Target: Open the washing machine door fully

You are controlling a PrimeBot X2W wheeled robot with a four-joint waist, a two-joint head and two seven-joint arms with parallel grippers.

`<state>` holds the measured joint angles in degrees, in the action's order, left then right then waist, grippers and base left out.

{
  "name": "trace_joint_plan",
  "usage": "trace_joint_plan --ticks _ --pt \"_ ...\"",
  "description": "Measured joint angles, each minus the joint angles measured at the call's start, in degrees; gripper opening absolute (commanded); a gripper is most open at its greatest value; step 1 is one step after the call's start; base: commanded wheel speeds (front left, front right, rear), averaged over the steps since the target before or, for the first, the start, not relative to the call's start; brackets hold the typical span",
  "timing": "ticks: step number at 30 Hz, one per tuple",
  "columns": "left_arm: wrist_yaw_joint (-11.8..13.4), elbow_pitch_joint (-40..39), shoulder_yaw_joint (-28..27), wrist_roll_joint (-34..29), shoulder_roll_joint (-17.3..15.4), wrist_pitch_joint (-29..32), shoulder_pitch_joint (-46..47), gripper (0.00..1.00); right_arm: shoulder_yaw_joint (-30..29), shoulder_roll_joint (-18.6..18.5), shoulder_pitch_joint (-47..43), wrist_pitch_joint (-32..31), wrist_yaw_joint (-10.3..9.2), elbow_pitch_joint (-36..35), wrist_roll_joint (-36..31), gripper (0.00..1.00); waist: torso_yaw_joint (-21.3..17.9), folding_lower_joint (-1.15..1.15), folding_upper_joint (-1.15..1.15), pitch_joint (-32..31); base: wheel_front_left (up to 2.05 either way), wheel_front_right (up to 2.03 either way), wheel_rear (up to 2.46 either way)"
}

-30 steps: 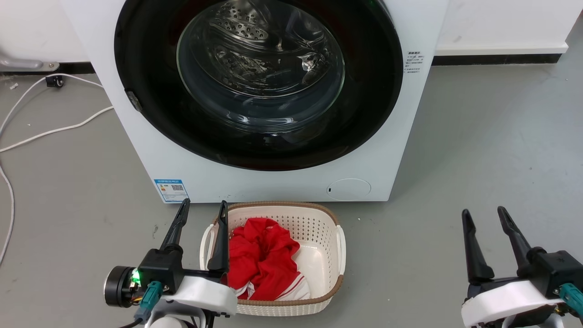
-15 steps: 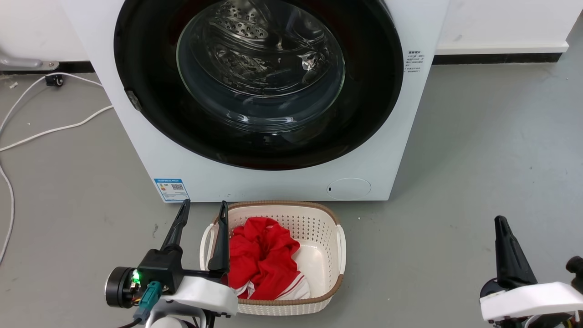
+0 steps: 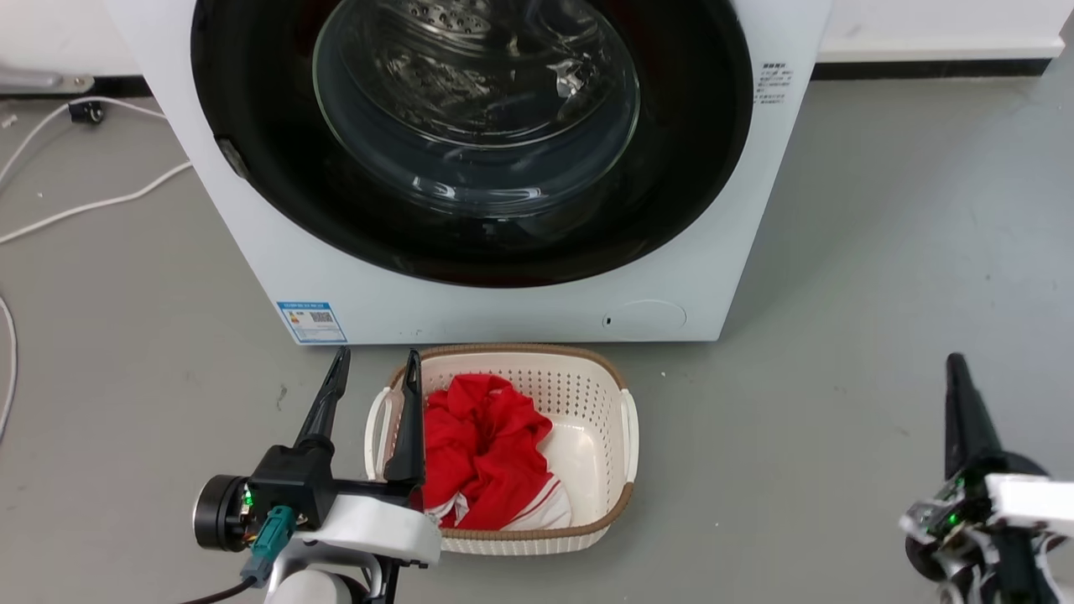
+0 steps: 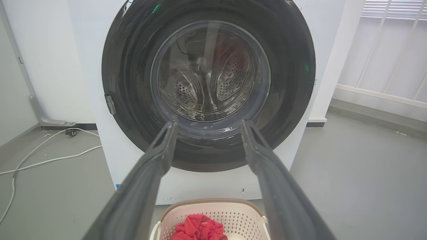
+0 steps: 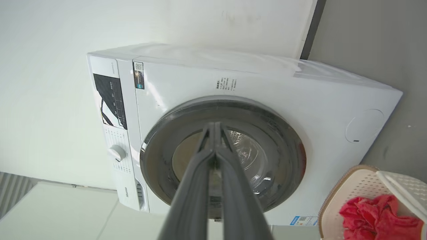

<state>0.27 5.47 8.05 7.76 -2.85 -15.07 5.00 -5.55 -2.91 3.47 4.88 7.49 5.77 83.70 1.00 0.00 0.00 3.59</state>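
The washing machine [image 3: 503, 315] is a white front-loader standing on the grey floor. Its door [image 3: 688, 168], a glossy black disc with a bulging glass window, lies flat against the machine front. A small grey catch [image 3: 228, 157] sits on the door's left rim. My left gripper [image 3: 376, 356] is open and empty, low in front of the machine by the basket. In the left wrist view the left gripper [image 4: 208, 123] points at the door [image 4: 133, 66]. My right gripper [image 3: 955, 362] is at the lower right, turned edge-on. In the right wrist view the right gripper [image 5: 213, 126] is shut and empty, well short of the door [image 5: 287, 150].
A cream laundry basket [image 3: 625, 415] with red cloth [image 3: 478, 453] stands on the floor right before the machine. White cables [image 3: 92, 204] trail over the floor at the left. Bare grey floor [image 3: 881, 252] stretches to the right of the machine.
My right gripper has shut, rolled onto its side and drifted right. The head camera has shifted, so the machine sits higher in the picture. The left gripper stays put.
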Motion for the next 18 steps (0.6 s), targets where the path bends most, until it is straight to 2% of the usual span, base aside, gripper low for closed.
trace_joint_plan --ticks 5,8,11,14,18 --pt "0.3 -1.0 0.2 0.1 0.0 0.0 1.0 1.00 -4.1 -0.4 5.1 -3.3 0.00 2.4 10.4 0.00 0.1 0.00 0.00 2.3 0.00 0.00 0.00" --pt "0.5 -1.5 0.3 0.3 0.0 0.0 1.4 1.00 -6.0 -2.6 9.5 -5.8 0.00 5.2 15.3 0.00 0.1 0.00 0.00 3.8 0.00 0.00 0.00" --pt "0.7 -2.1 0.6 0.5 0.0 0.0 2.3 1.00 -7.0 -5.8 14.3 -7.8 0.00 8.7 19.1 0.00 0.3 0.00 0.00 5.3 0.00 0.00 0.00" --pt "0.8 -2.8 0.7 0.5 0.0 0.0 3.3 1.00 -6.5 -10.6 20.4 -9.9 0.00 13.3 21.3 0.00 0.5 0.00 0.00 7.0 0.00 0.00 0.00" --pt "1.2 -3.7 1.0 0.5 0.0 0.0 4.9 1.00 -3.2 -16.3 28.7 -12.8 0.00 19.1 22.2 0.00 0.8 0.01 0.00 9.4 0.00 0.00 0.00"
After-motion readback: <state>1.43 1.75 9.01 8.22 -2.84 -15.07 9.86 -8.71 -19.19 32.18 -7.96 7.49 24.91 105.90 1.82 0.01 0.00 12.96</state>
